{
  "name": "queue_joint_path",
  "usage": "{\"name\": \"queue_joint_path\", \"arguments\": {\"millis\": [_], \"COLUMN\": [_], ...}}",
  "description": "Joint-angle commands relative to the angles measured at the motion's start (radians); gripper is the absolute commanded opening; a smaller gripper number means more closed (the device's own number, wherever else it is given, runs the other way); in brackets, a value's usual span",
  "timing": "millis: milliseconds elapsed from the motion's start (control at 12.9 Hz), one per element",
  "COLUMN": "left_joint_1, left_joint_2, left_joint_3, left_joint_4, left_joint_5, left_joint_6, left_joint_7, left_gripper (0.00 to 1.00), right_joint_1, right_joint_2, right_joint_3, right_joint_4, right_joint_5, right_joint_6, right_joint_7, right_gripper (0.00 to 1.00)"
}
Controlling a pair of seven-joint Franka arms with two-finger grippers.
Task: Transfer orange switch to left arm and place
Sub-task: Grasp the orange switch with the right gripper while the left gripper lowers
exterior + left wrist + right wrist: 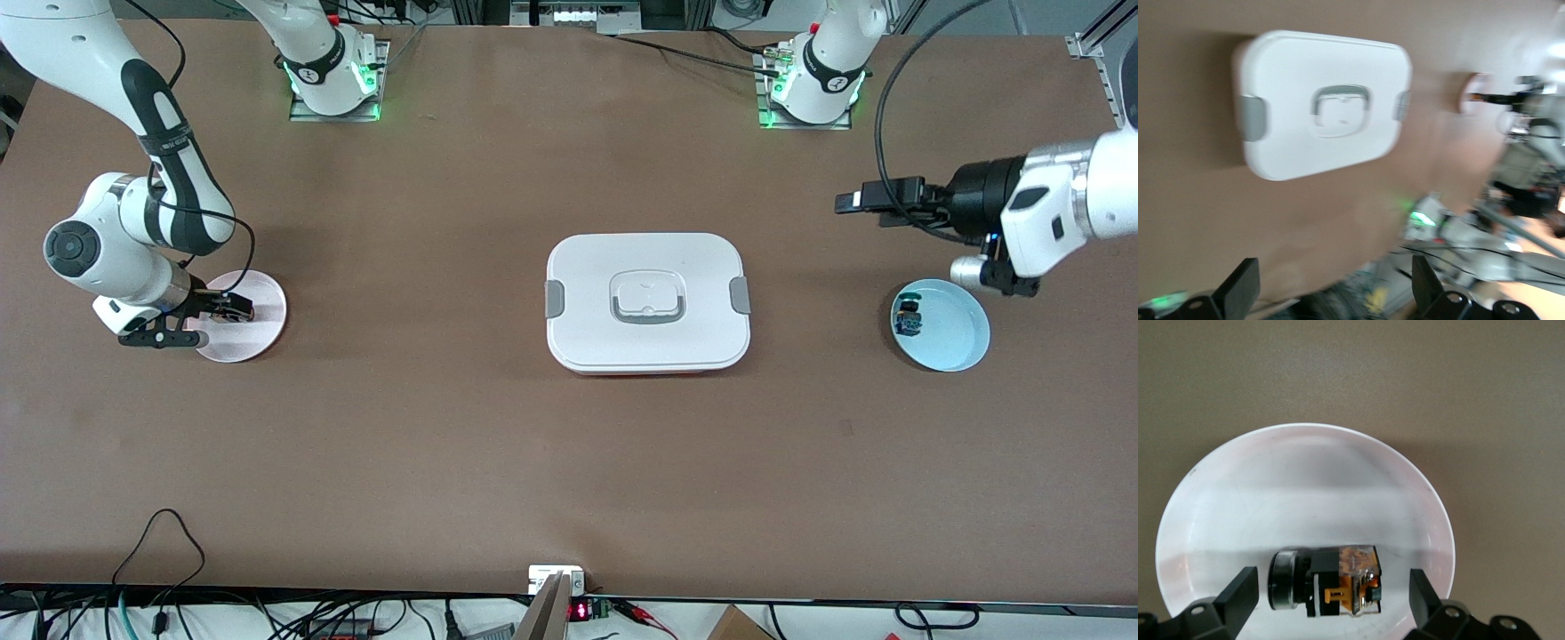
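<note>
The orange switch [1328,581] lies on its side in a white plate [1305,430], black body with orange marks. My right gripper [1331,597] is low over that plate [260,336], open, one finger on each side of the switch and neither touching it. In the front view this gripper [233,308] covers the switch. The white box [647,302] with grey clips sits mid-table. My left gripper [852,202] hangs open and empty over bare table toward the left arm's end, pointing at the box [1321,110]; its fingers [1241,288] hold nothing.
A light blue plate [956,333] holding a small blue-capped switch [909,317] lies under the left arm's wrist. Cables and a small display run along the table edge nearest the front camera.
</note>
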Motion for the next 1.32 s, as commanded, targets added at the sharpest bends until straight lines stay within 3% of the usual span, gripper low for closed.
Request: {"name": "queue_joint_path", "arguments": {"millis": [0,853,1086,1241], "left_joint_1": [0.052,0.053,0.044,0.045], "left_joint_2": [0.101,0.206,0.207,0.206], "left_joint_3": [-0.004,-0.012,-0.014,-0.014], "left_joint_4": [0.029,0.006,0.006,-0.015], "left_joint_5": [-0.237,-0.739,-0.789,-0.786], "left_joint_6": [-0.037,-0.088,-0.094,-0.099], "left_joint_7": [-0.042,-0.053,0.075,0.216], "left_gripper": [1.00,1.00,1.00,1.00], "right_joint_1": [-0.005,-0.005,-0.006,-0.008], "right_joint_2": [0.005,0.030,0.031,0.030], "right_joint_3": [0.009,0.009,0.009,0.009], "right_joint_4": [-0.008,-0.013,-0.013,-0.013], "right_joint_5": [-0.009,-0.011,-0.010,-0.009], "right_joint_6": [0.022,0.057,0.057,0.054], "right_joint_7": [-0.013,-0.031,-0.031,-0.032], "right_gripper": [1.00,1.00,0.92,0.77]}}
